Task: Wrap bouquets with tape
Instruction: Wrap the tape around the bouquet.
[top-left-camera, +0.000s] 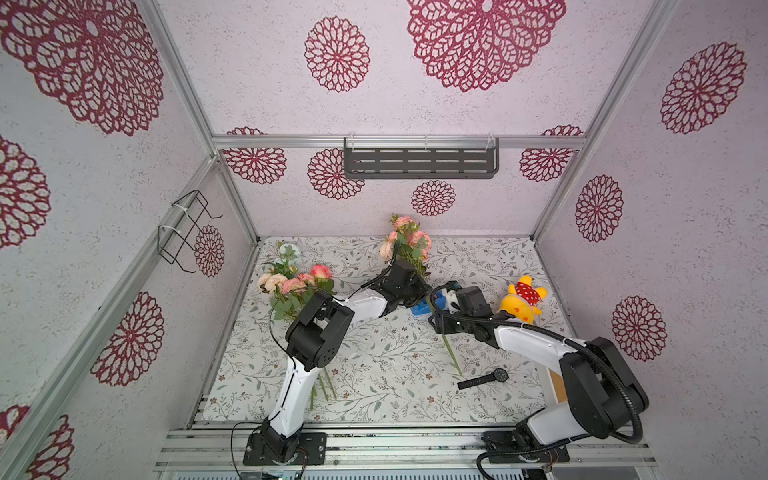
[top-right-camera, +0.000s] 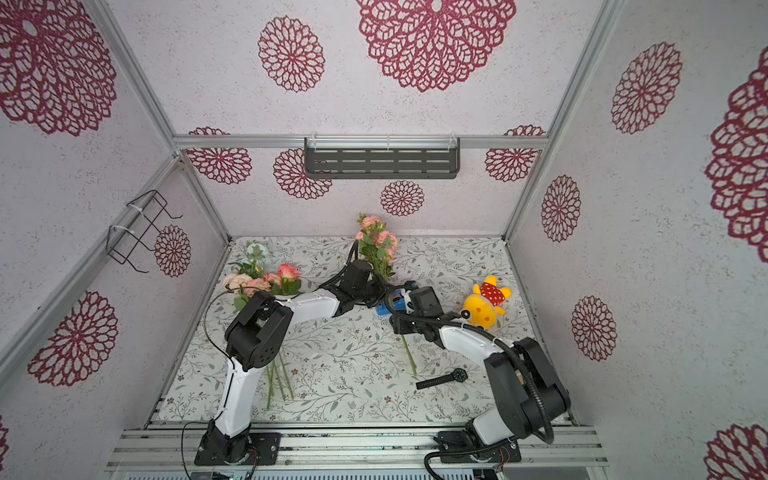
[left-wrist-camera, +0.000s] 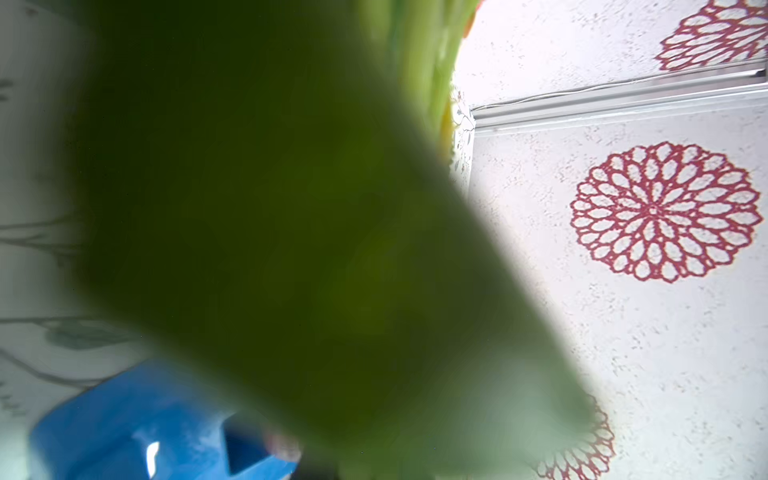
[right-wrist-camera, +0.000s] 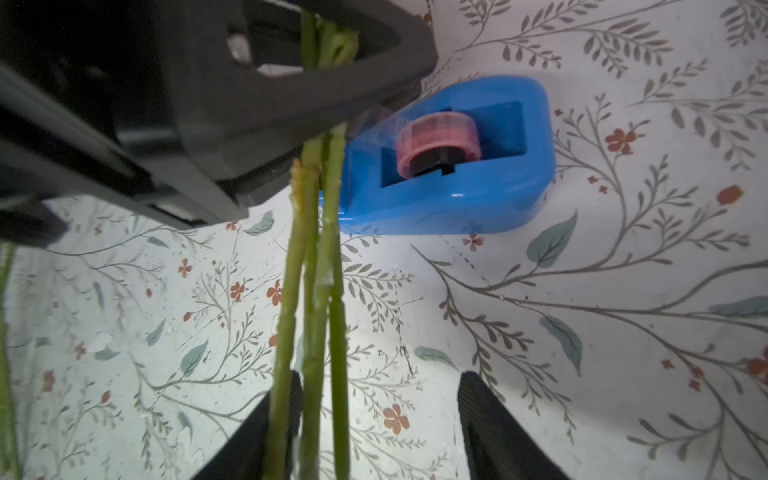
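The right wrist view gives what both top views hide. The left end effector (right-wrist-camera: 328, 45) is clamped on the green stems (right-wrist-camera: 316, 270) of the pink bouquet. The right end effector (right-wrist-camera: 378, 415) stands wide, with the stems running along one of its fingers (right-wrist-camera: 247, 444) and the other finger well apart from them. Just beside the stems sits the tape (right-wrist-camera: 440, 141), a reddish-cored roll in its blue dispenser (right-wrist-camera: 449, 203) on the surface (right-wrist-camera: 582, 332).

The left wrist view is mostly a green blur, with one corner of the dispenser showing.

In a top view that bouquet's blooms (top-left-camera: 405, 241) lean toward 12 o'clock and its stem ends point toward 5, with the dispenser near the middle. The top views show the second bouquet (top-left-camera: 291, 282) lying at 9 o'clock, a yellow plush toy (top-left-camera: 521, 299) at 3, and a black wristwatch (top-left-camera: 484, 379) at 5, its face too small to read.
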